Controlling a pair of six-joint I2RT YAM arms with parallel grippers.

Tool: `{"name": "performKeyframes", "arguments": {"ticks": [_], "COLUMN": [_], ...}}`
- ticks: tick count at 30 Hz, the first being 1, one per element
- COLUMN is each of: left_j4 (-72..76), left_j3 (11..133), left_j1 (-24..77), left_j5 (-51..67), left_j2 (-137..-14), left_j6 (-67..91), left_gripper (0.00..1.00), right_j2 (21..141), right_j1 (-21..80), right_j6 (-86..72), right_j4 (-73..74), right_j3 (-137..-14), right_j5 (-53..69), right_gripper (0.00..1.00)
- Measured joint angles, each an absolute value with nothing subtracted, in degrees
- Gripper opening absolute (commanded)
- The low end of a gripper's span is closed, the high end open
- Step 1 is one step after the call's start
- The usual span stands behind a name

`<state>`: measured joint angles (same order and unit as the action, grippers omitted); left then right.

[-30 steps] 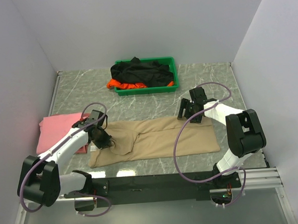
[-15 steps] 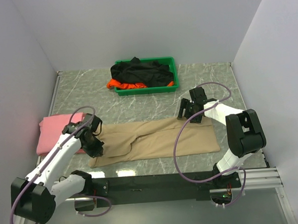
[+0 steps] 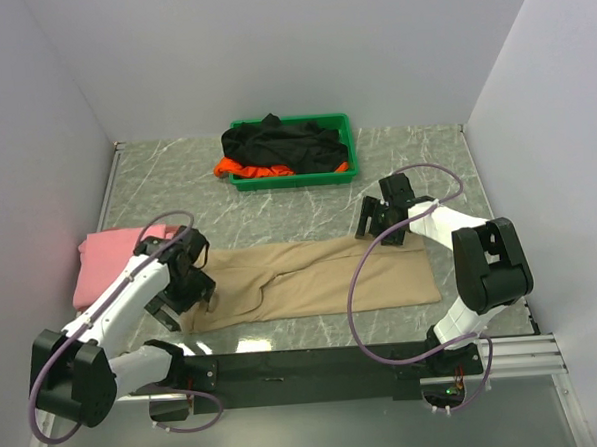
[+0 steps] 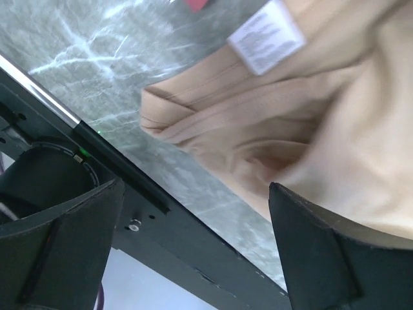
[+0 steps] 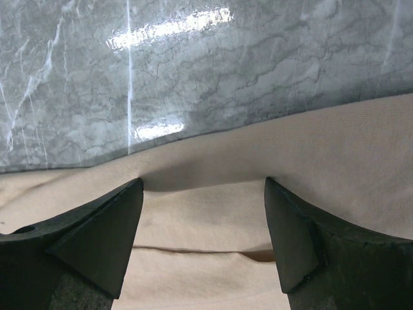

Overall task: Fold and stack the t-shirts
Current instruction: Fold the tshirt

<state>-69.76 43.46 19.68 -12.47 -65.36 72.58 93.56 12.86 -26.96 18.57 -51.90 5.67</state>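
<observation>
Left wrist cam: my left gripper [image 4: 197, 187] has just let go. A sec ago it was pinched shut on a bunch of the beige t-shirt [image 4: 310, 129]. Now the fingers stand wide apart w/ nothing held, only loose cloth lying below. The shirt's left end sits rumpled by the near table edge, white label [image 4: 266, 35] facing up.

On the top cam I carried that pinch leftward & toward the near edge before dropping it, so the left end looks pulled out a bit straighter. It lies near the pink t-shirt [image 3: 105, 259], which sits folded at far left.

My right gripper [image 3: 384, 224] hasn't budged. Its jaws are open, straddling the shirt's far edge on the right side & gripping nothing.

The black t-shirt [image 3: 284, 142] & orange t-shirt [image 3: 244, 168] lie heaped in the green tray [image 3: 294, 181] at the back, same as before.

Meaning, imo: the smoothing pull is done and the beige one lies lengthwise across the front, prob ready for its next fold. Two more shirts are left after it.
</observation>
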Motion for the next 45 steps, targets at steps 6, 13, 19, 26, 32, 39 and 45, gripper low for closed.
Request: {"name": "performKeyframes", "arguments": {"ticks": [6,13,19,26,32,39,45], "left_j4": [-69.6,-50.6,-36.5,-33.8,-34.9,-32.5,-28.0], "left_j3": [53.1,50.2,49.9,56.9,72.3,85.7,90.6], "left_j1": [19.7,19.7,19.6,19.0,18.5,16.5,14.5], "left_j5": [-14.9,-9.8,-7.8,-7.7,-9.6,-13.0,-9.9], "left_j2": [-64.2,-67.7,-86.7,-96.1,-108.2,-118.0,-121.8], "left_j6": [71.3,66.9,63.8,59.6,55.2,52.0,46.3], "left_gripper": [0.99,0.99,0.99,0.99,0.99,0.99,0.99], "right_j2": [93.0,88.6,90.9,93.6,91.1,79.4,72.6], "right_j1": [12.9,12.7,12.4,12.4,12.8,17.3,23.1], "right_j6": [-26.1,-25.8,-25.8,-25.9,-27.1,-31.2,-35.3], "right_j4": [20.2,22.2,22.1,21.8,19.9,16.7,14.8], "right_j3": [-52.1,-52.1,-52.1,-52.5,-49.4,-37.2,-31.0], "right_j5": [5.4,5.0,5.4,5.5,6.2,8.2,10.9], "right_gripper": [0.82,0.83,0.83,0.83,0.83,0.83,0.83]}}
